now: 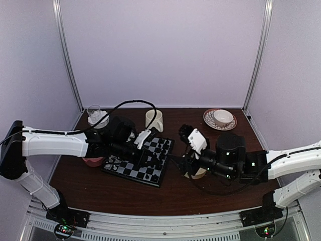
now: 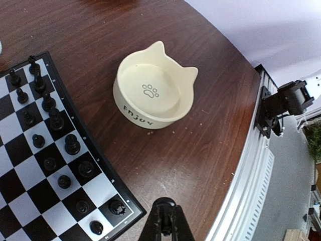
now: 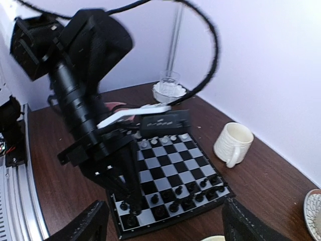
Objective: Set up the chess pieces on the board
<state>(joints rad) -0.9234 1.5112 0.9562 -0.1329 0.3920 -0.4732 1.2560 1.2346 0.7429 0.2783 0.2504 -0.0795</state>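
The board (image 1: pixel 131 171) lies at the table's middle left. Black chess pieces (image 2: pixel 55 120) fill two rows along its right edge, and white ones (image 3: pixel 160 141) line the opposite side. My left gripper (image 2: pixel 168 213) hangs over the board's near right corner, shut on a small black chess piece (image 2: pixel 163 203) whose round top shows between the tips. In the right wrist view its fingers (image 3: pixel 125 188) reach down to that corner. My right gripper (image 3: pixel 165 228) stands wide open just right of the board, with nothing between its fingers.
A cream cat-eared bowl (image 2: pixel 155 93) sits right of the board, under my right arm. A cream mug (image 1: pixel 154 120) stands behind the board, a glass dish (image 1: pixel 97 116) at the back left, a cup on a saucer (image 1: pixel 219 119) at the back right, a pink bowl (image 1: pixel 93 161) left of the board.
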